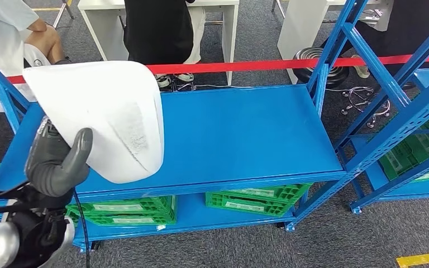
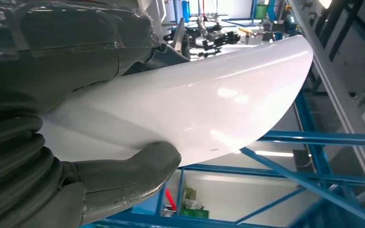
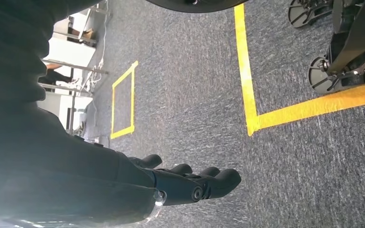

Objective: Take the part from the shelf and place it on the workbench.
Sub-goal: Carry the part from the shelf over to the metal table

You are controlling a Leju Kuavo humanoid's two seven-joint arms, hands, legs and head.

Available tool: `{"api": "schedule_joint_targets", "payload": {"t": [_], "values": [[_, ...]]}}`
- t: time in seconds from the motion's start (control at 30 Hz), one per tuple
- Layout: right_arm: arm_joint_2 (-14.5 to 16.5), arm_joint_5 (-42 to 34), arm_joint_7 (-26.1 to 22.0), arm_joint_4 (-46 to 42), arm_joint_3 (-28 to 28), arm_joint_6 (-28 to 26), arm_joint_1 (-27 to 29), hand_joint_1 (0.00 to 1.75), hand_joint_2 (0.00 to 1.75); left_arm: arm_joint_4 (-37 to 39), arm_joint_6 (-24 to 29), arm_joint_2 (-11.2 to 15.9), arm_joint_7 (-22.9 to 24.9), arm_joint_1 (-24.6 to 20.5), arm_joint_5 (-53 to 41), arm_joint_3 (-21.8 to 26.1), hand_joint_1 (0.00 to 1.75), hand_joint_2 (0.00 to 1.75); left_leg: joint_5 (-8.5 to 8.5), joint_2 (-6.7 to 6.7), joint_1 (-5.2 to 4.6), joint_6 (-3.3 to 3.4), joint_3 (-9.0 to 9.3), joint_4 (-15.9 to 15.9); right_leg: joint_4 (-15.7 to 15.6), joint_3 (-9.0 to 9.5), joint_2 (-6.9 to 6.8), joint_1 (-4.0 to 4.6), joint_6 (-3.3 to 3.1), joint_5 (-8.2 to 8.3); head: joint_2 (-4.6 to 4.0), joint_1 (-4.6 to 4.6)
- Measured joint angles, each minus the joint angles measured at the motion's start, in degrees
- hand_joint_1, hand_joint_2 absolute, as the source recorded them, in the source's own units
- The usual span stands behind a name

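Observation:
A large white curved part (image 1: pixel 109 114) hangs above the left end of the blue shelf (image 1: pixel 240 134), held by my left hand (image 1: pixel 56 162), whose thick grey thumb presses against its lower edge. In the left wrist view the glossy white part (image 2: pixel 195 104) lies between the thumb (image 2: pixel 133 173) and the ribbed grey cover of my left hand (image 2: pixel 43 95). My right hand (image 3: pixel 190 183) hangs over grey carpet, fingers extended and apart, holding nothing.
Green crates (image 1: pixel 257 200) sit on the lower shelf level. A second blue rack (image 1: pixel 413 111) stands at the right. A red barrier tape (image 1: pixel 290 64) runs behind the shelf, with people (image 1: pixel 159 28) and white desks beyond. Yellow floor tape (image 3: pixel 247 71) marks the carpet.

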Motion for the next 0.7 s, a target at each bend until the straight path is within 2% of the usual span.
{"api": "schedule_joint_targets", "payload": {"t": [0.23,0.47,0.7], "values": [[0.2,0.7,0.7,0.0,0.0,0.7,0.0,0.00,1.75,-0.8,-0.2,-0.1,-0.7,2.6,0.1,0.6,1.75,1.75,0.00,0.07,0.00,0.00,-0.01,0.0,0.0,0.00,0.02,0.00,0.00,0.00,0.00,0.00],[0.9,1.2,4.7,0.0,0.2,1.3,0.2,0.00,1.75,-3.7,1.1,-0.1,1.8,6.6,-1.4,0.8,1.75,1.75,-0.05,0.18,0.00,0.06,0.00,0.0,0.0,0.00,0.08,0.00,0.00,0.00,0.00,0.00],[0.3,0.1,0.7,0.0,0.3,0.7,0.1,0.00,1.75,-5.1,-1.0,-0.7,-1.0,8.1,-0.2,0.4,1.75,1.75,-0.06,0.07,-0.01,0.08,0.04,0.0,0.0,-0.01,0.12,0.00,0.00,0.00,0.00,0.00]]}}
